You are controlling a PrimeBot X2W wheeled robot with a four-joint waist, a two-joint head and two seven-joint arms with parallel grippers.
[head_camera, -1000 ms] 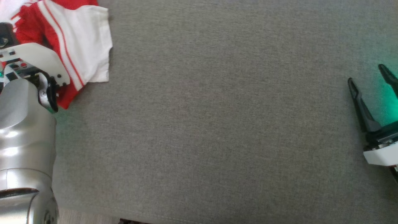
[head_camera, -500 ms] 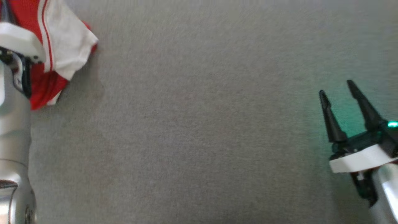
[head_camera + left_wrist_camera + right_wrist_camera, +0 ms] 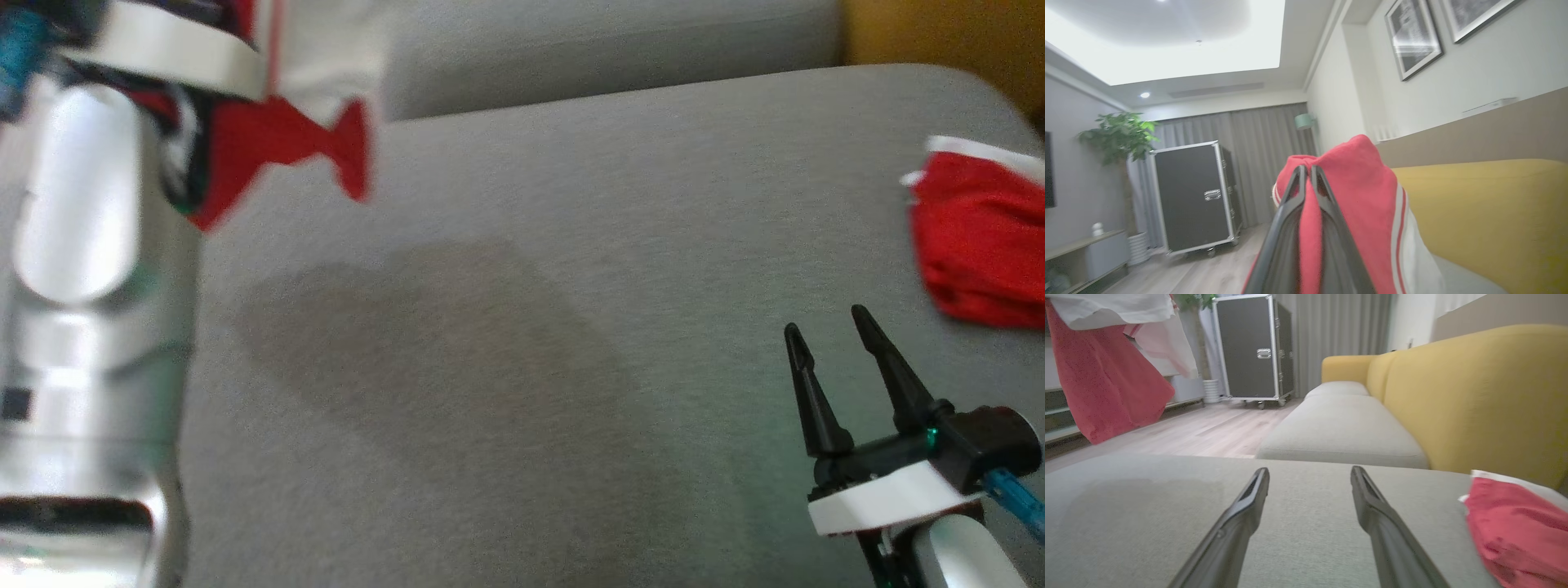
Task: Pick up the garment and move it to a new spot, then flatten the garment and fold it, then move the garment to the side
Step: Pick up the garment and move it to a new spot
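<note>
While aloft, garment (image 3: 1359,183) in left pincer (image 3: 1308,168).

Two garments (image 3: 277,139) (image 3: 980,237), two claws (image 3: 1307,168) (image 3: 825,322)

We saw the hanging garment (image 3: 269,139) blurred, cut by the top edge; the red cloth (image 3: 980,237) ran off right.

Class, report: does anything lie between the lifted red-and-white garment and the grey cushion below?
Nothing visible does. The garment hangs from the left gripper above bare cushion; a red cloth lies far right.
</note>
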